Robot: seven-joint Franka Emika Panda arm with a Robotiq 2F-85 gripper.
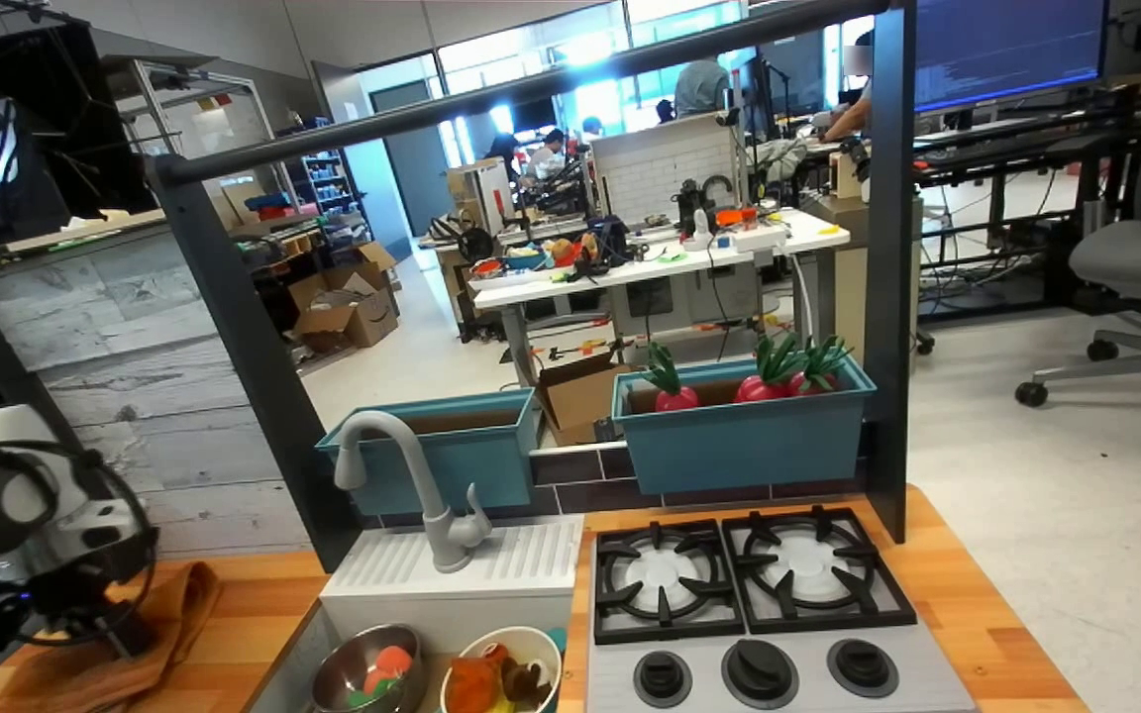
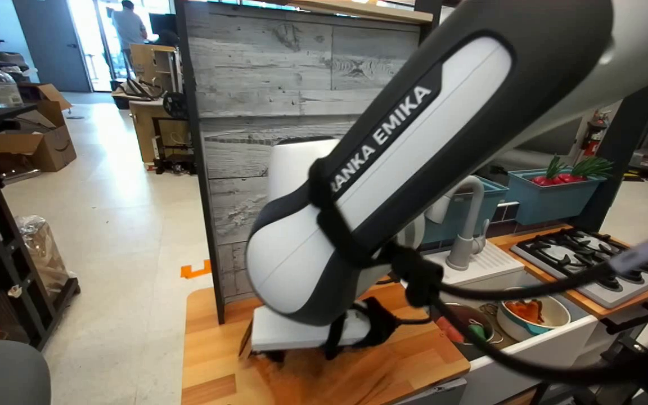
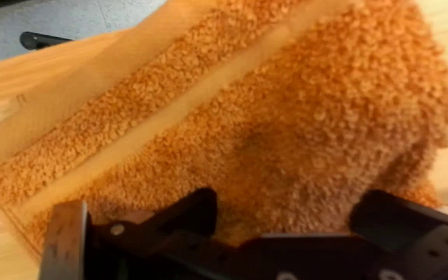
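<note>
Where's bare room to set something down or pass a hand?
Bare: the wooden counter between the orange towel and the sink; the drainboard either side of the faucet; the top of the stove; the wooden strip beyond it, away from the sink. Crowded: the sink, holding a metal bowl and a pot, and the towel under the end effector.

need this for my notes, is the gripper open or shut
Open: the wrist view shows the gripper with its fingers apart, the orange towel visible between them.
</note>
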